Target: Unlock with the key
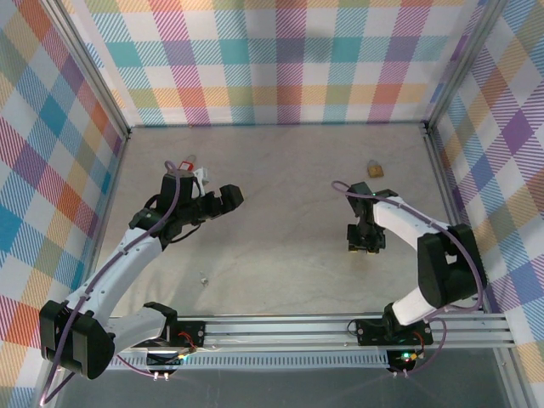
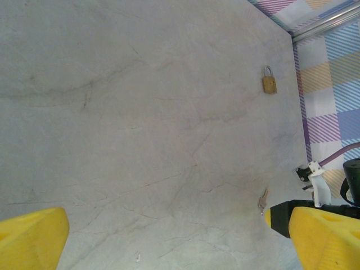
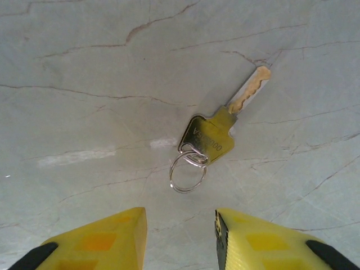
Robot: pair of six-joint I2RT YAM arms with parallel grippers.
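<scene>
The right claw [image 3: 180,228] hangs spread over the key [image 3: 216,135] lying on the desk [image 1: 280,238]. The padlock [image 1: 375,170] sits farther back, apart. The left claw [image 2: 174,239] is spread too.

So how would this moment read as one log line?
right gripper: open, over key | key: flat on table, ring attached | padlock: lying apart, far side | left gripper: open, empty

Grey veined table [image 1: 280,200] bears padlock [image 1: 375,169], ringed key [image 3: 216,135], well apart.
</scene>
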